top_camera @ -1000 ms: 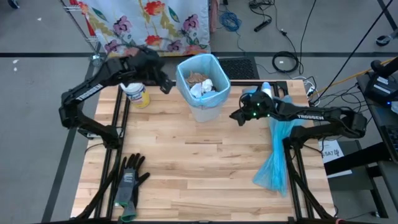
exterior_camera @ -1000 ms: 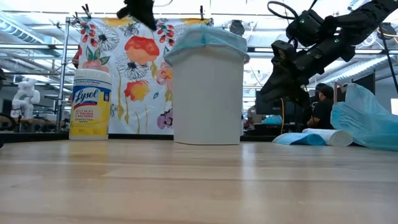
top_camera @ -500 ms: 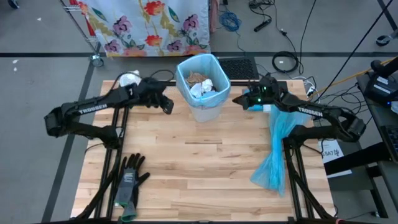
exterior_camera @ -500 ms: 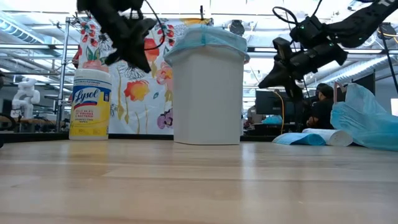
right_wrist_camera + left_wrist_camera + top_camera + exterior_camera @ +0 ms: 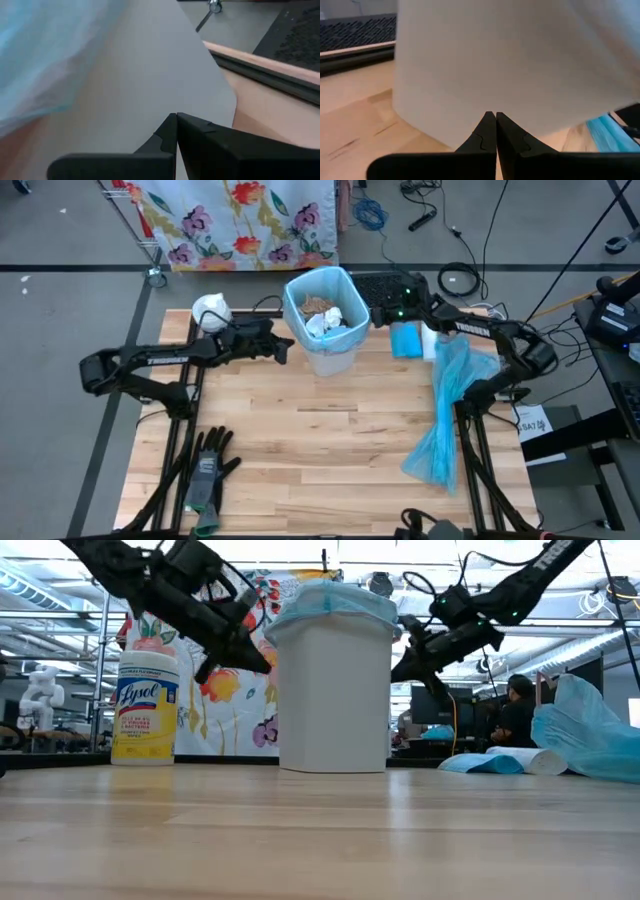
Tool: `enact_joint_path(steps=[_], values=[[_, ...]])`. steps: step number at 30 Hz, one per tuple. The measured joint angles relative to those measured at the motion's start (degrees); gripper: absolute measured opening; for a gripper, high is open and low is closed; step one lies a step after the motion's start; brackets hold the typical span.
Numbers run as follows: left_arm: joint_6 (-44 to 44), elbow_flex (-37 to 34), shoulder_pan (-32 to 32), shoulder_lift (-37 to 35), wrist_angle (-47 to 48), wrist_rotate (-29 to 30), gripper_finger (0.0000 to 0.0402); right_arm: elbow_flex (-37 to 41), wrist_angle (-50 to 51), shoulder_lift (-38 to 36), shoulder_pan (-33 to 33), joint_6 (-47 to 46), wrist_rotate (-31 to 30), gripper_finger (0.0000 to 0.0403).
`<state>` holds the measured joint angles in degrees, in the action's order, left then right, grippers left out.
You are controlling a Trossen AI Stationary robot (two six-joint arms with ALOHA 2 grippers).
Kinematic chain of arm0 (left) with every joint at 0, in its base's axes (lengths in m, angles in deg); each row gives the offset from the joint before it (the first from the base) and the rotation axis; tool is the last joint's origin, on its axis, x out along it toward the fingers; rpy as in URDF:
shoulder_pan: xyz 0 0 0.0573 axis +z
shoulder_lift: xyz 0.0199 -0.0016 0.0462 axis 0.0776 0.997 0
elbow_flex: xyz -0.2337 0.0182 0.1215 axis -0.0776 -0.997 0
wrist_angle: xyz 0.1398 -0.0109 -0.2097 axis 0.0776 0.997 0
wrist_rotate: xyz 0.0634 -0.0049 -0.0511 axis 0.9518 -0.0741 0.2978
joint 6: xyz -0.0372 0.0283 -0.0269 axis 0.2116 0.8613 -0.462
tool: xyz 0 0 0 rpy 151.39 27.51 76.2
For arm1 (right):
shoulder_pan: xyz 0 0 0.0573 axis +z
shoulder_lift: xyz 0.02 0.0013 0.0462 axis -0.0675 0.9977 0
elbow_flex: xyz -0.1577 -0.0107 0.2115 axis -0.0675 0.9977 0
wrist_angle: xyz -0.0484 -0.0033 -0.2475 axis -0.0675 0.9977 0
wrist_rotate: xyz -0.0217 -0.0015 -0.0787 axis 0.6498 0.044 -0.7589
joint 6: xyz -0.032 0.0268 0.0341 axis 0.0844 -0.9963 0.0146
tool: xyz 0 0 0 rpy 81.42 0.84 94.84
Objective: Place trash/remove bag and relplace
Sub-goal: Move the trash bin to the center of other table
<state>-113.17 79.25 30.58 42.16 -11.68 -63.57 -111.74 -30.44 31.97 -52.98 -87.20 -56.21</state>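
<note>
A white bin (image 5: 335, 690) lined with a blue bag (image 5: 330, 600) stands at the table's far middle. Inside it lies the trash (image 5: 324, 314), brown and white crumpled scraps. My left gripper (image 5: 288, 350) is shut and sits beside the upper part of the bin's left wall, pointing at it. My right gripper (image 5: 374, 310) is shut too, close to the bin's right side just under the bag's rim. In each wrist view the shut fingertips (image 5: 495, 116) (image 5: 176, 116) point at the white wall. My left gripper's shut tips are right at the bin's left wall (image 5: 283, 670), slanting down from the table's left; I cannot tell whether they touch it. My right gripper's shut tips are right at the bin's right wall (image 5: 387, 665), slanting down from the right; touching or not, I cannot tell.
A yellow wipes canister (image 5: 145, 705) stands at the far left behind the left arm. Black-and-grey gloves (image 5: 207, 470) lie near the front left. A loose blue bag (image 5: 445, 420) and a roll of bags (image 5: 405, 340) lie on the right side.
My left gripper has dropped from high above the far left corner to the bin's left wall, tipping toward level. My right gripper has swung from the table's right middle toward the far edge, up to the bin's right side. The bin has stayed put.
</note>
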Motion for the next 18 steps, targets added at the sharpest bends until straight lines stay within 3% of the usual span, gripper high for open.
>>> enact_joint_path(steps=[6, 18], values=[[-0.45, 0.01, -0.01, 6.29, -6.40, -3.20, 0.0000, -1.01, 1.16, 2.81, 1.50, 0.56, 4.30, 0.0000], [-1.09, 0.17, -0.42, 5.81, -5.71, -6.39, 0.0000, -1.08, 7.59, 1.46, 10.22, 1.90, -0.73, 0.0000]])
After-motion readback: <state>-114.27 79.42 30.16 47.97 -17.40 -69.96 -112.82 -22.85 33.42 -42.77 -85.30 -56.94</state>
